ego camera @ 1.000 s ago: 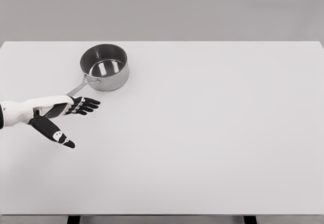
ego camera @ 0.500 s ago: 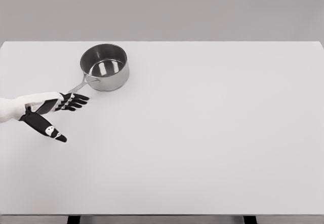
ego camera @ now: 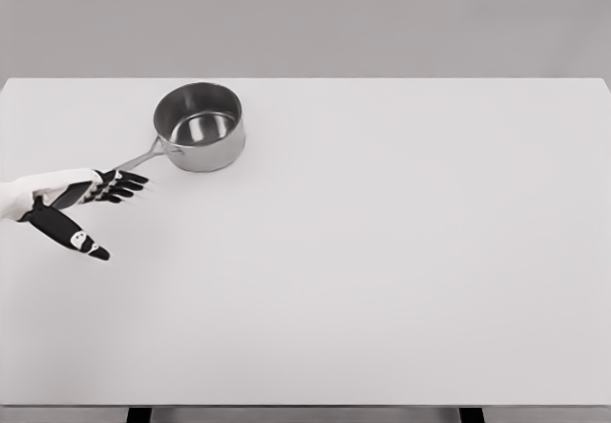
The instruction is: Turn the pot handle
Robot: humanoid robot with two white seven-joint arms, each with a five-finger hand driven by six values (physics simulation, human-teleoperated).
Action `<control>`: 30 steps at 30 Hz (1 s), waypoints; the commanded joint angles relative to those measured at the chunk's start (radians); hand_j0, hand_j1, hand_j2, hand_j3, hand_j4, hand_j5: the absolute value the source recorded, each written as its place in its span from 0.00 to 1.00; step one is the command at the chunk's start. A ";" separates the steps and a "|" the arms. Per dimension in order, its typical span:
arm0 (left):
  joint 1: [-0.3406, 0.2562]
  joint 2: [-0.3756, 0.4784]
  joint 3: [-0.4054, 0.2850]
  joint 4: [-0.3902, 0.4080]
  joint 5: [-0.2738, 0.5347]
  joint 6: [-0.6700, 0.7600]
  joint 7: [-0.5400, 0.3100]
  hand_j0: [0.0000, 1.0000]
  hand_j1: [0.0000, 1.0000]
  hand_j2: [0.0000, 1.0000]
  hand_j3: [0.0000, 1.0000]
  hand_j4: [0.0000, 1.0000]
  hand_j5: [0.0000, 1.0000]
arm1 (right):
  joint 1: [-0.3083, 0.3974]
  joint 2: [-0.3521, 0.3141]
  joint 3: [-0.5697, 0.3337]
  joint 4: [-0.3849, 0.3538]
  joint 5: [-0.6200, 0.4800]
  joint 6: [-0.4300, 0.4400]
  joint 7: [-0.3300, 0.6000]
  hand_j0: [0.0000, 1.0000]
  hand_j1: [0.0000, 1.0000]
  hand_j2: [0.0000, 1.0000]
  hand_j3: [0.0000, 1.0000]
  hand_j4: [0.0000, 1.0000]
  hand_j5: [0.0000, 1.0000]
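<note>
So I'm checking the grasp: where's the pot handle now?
In the head view, the handle runs from the pot down-left to the left hand, at the table's far left.

White forearm, left hand [ego camera: 81, 203]: white back, black fingers [ego camera: 129, 183], small white marks on thumb.

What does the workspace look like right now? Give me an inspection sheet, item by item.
Surface: white table, flat, bare apart from the pot.
Job's things: steel pot upright at the far left of the table, nothing seen inside; its handle points toward the lower left.
Clutter: nothing seen.
Robot hands: left robot hand at the handle's tip, fingers extended alongside it, thumb spread below, no closed grasp. Right robot hand not in view.
Cables: nothing seen.
Surroundings: plain grey wall behind; dark table legs at the bottom edge.
</note>
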State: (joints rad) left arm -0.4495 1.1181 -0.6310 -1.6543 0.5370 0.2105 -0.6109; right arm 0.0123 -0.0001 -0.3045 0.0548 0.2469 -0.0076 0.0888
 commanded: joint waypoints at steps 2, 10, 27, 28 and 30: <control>-0.006 0.000 0.010 0.027 -0.012 0.000 0.000 1.00 1.00 1.00 1.00 1.00 1.00 | 0.000 0.000 0.001 0.000 0.000 0.000 0.000 1.00 1.00 1.00 1.00 1.00 1.00; -0.020 -0.001 0.010 0.064 -0.031 0.000 0.000 1.00 1.00 1.00 1.00 1.00 1.00 | 0.000 0.000 0.001 0.000 0.000 0.000 0.000 1.00 1.00 1.00 1.00 1.00 1.00; -0.032 -0.026 -0.001 0.099 -0.118 -0.005 0.000 1.00 1.00 1.00 1.00 1.00 1.00 | 0.000 0.000 -0.001 0.000 0.000 0.000 0.000 1.00 1.00 1.00 1.00 1.00 1.00; -0.032 -0.026 -0.003 0.093 -0.131 -0.003 0.000 1.00 1.00 1.00 1.00 1.00 1.00 | 0.000 0.000 0.001 0.000 0.000 0.000 0.000 1.00 1.00 1.00 1.00 1.00 1.00; -0.023 -0.024 -0.004 0.071 -0.143 -0.002 0.000 1.00 1.00 1.00 1.00 1.00 1.00 | 0.000 0.000 -0.001 0.000 0.000 0.000 0.000 1.00 1.00 1.00 1.00 1.00 1.00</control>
State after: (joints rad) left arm -0.4725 1.0915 -0.6331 -1.5644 0.4061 0.2077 -0.6109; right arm 0.0123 -0.0001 -0.3044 0.0550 0.2469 -0.0074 0.0888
